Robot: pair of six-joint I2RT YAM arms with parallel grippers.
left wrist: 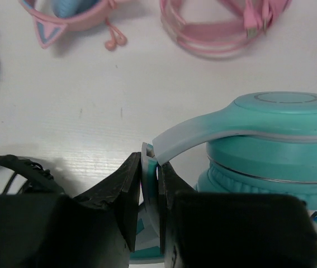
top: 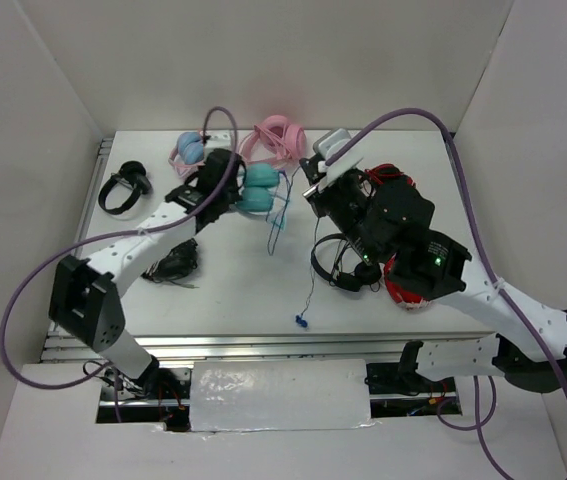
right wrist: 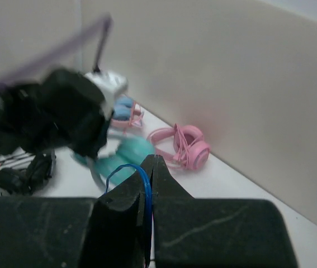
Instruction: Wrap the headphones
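One teal pair, the headphones (top: 256, 188) (left wrist: 270, 139), is at the far centre of the table (top: 233, 290), cups together. We note the left gripper (left wrist: 150, 167) clamped on the pale headband (left wrist: 192, 131). The thin blue cable (top: 281, 225) (right wrist: 145, 187) trails toward the near edge, and the right gripper (right wrist: 149, 167) is pinched tight on a loop of it. Just behind lie a pink pair (top: 278, 140) and a pink-banded pair (top: 191, 148).
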